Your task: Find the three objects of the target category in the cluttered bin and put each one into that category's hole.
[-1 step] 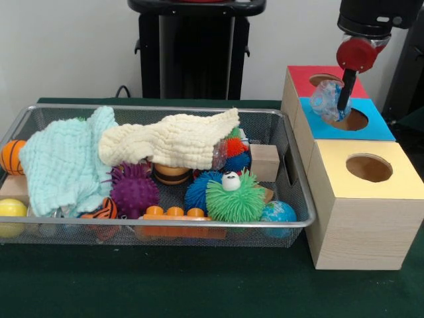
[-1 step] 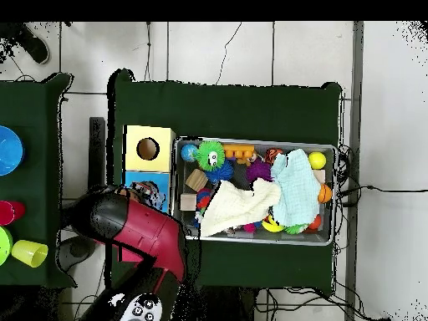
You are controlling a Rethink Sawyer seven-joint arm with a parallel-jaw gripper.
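Observation:
My gripper [image 1: 340, 101] hangs at the right, over the blue-topped box [image 1: 381, 129]. It is shut on a clear, pale-blue spiky ball [image 1: 325, 101], which sits just above the left rim of the blue box's round hole [image 1: 353, 120]. Behind stands the red-topped box [image 1: 301, 76] and in front the yellow-topped box [image 1: 331, 159], each with its own hole. In the overhead view my red arm [image 2: 142, 230] covers the red box and most of the blue one, while the yellow box [image 2: 148, 149] shows whole.
The wire bin [image 1: 165, 225] holds a cream cloth [image 1: 172, 139], a mint cloth [image 1: 63, 165], a green puffer ball with an eye [image 1: 235, 197], blue [image 1: 199, 189] and purple [image 1: 132, 189] spiky balls, a globe ball [image 1: 278, 213], a wooden block [image 1: 265, 161] and an orange brick [image 1: 175, 213].

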